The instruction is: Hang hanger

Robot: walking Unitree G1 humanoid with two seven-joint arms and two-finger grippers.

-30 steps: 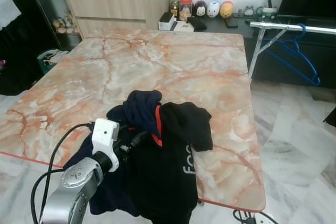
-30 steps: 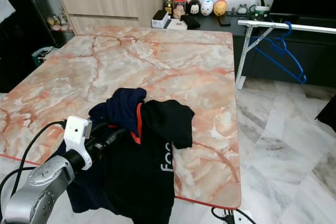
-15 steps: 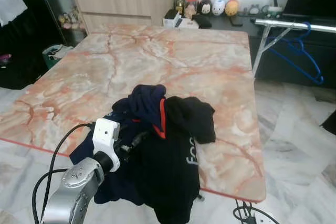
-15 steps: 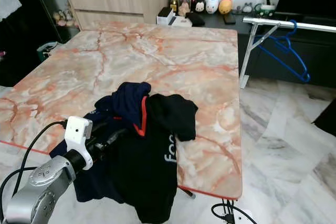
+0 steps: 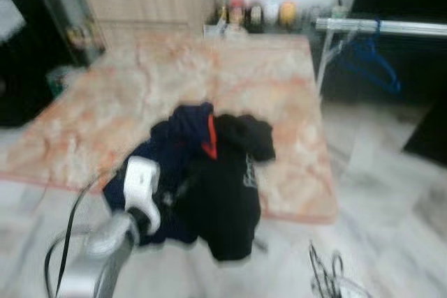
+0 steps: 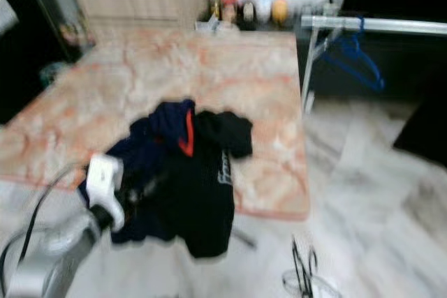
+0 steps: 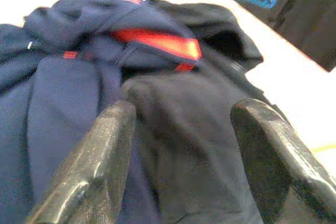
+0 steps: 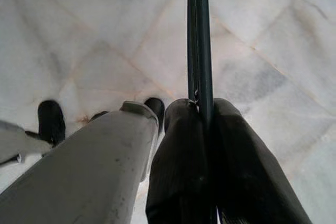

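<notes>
Pink-and-orange marble table (image 5: 230,78), blurred, standing on a pale marble-tile floor (image 5: 377,193). Heaped at its near edge: a navy garment (image 5: 183,130) with a red strip and a black garment (image 5: 230,193) with white lettering, touching, the black one drooping over the edge. Tangled cables (image 5: 332,277) on the floor beside.

Matt cloth garments (image 5: 209,172) – glossy marble tabletop (image 5: 209,82) – blue plastic hanger (image 5: 370,64).
</notes>
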